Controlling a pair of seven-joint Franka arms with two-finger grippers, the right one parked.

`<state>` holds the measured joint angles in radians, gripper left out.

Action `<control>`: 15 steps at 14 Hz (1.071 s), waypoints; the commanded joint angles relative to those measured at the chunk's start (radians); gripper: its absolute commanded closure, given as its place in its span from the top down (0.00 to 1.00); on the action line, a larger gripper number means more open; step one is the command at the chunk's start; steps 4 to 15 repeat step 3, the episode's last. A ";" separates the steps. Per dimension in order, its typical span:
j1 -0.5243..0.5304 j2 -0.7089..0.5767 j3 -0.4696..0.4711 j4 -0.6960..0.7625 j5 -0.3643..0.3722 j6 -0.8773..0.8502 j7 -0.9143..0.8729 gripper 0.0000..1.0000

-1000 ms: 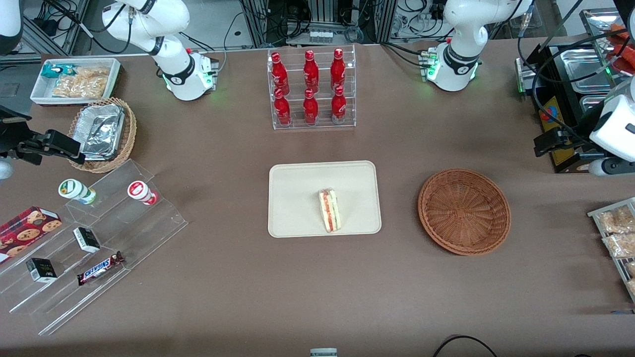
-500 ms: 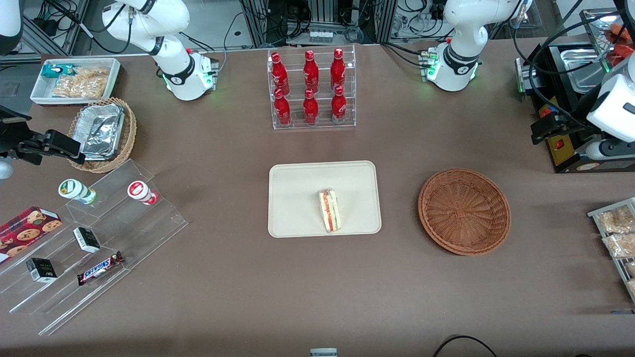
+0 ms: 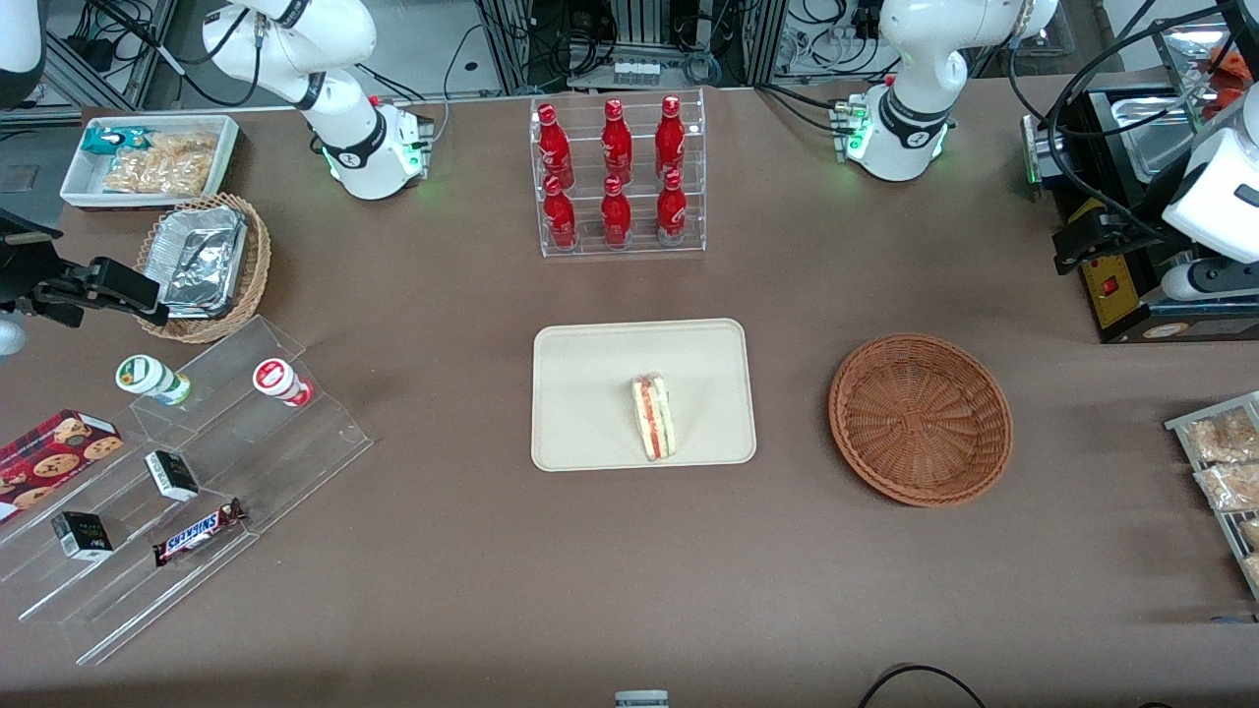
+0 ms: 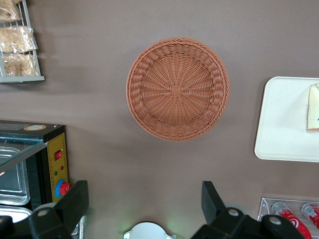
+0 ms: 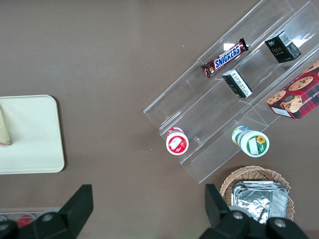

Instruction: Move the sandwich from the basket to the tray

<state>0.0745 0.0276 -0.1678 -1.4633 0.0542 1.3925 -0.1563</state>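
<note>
The sandwich point(image 3: 653, 417), a pale wedge with red, orange and green layers, lies on the cream tray point(image 3: 590, 393), near the tray's middle. The reddish-brown wicker basket point(image 3: 920, 420) stands beside the tray and holds nothing. The left arm's gripper point(image 3: 1087, 241) is open and empty, raised above the table toward the working arm's end, farther from the front camera than the basket. In the left wrist view the open gripper point(image 4: 143, 196) hangs over bare table, apart from the basket point(image 4: 177, 88), with the tray point(image 4: 284, 119) and sandwich point(image 4: 314, 107) at the frame's edge.
A black appliance with a red button point(image 3: 1116, 290) stands just under the gripper. A rack of snack packets point(image 3: 1225, 462) lies at the working arm's end. A clear rack of red bottles point(image 3: 617, 177) stands farther from the front camera than the tray. Stepped acrylic shelves with snacks point(image 3: 177, 472) lie at the parked arm's end.
The left arm's gripper has drifted a little away from the front camera, staying open and empty. The sandwich, tray and basket have not moved.
</note>
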 commanded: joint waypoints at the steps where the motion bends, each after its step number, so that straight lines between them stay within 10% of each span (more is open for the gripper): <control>1: -0.013 -0.028 0.018 -0.023 -0.019 -0.003 0.001 1.00; 15: -0.013 -0.026 0.018 -0.023 -0.017 -0.006 -0.002 1.00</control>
